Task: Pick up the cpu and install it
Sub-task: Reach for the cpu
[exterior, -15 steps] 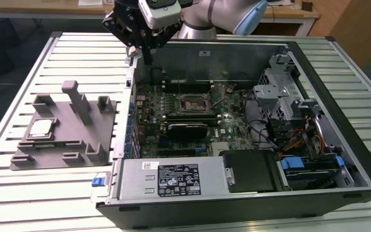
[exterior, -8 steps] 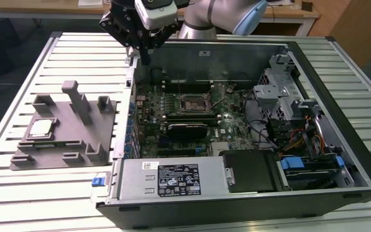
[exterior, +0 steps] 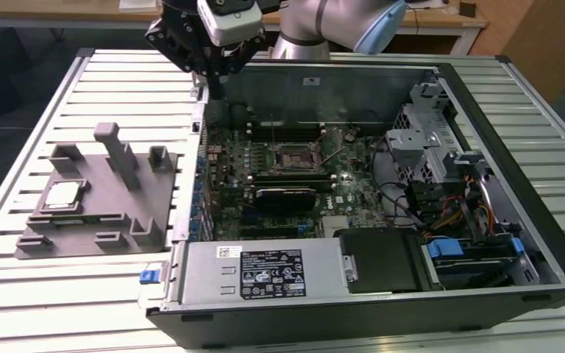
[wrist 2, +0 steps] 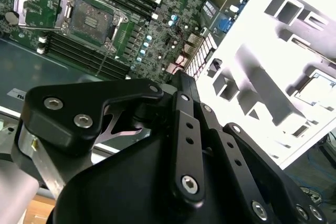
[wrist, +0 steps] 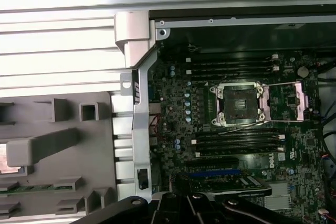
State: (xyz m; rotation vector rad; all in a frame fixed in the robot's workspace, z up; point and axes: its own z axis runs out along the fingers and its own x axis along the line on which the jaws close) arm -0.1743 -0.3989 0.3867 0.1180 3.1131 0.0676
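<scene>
The cpu (exterior: 62, 195), a small square chip with a pale silver top, lies flat in a recess of the grey plastic fixture (exterior: 115, 213) on the exterior view's left. It also appears in the second wrist view as the cpu (wrist 2: 319, 85). My gripper (exterior: 211, 70) hangs high over the back corner of the open computer case, between the fixture and the motherboard, well apart from the cpu. Its black linkage (wrist 2: 178, 93) crosses the second wrist view. The open, empty socket (exterior: 293, 156) sits mid-board, with its metal frame (wrist: 239, 103) flipped back.
The open computer case (exterior: 479, 294) takes up the exterior view's right, with a power supply (exterior: 263, 272) at the front, drive bays and cables (exterior: 449, 191) on the right, and memory slots (wrist: 231, 66) beside the socket. The case wall (wrist: 142, 108) stands between fixture and board. All rests on a slatted table (exterior: 27, 301).
</scene>
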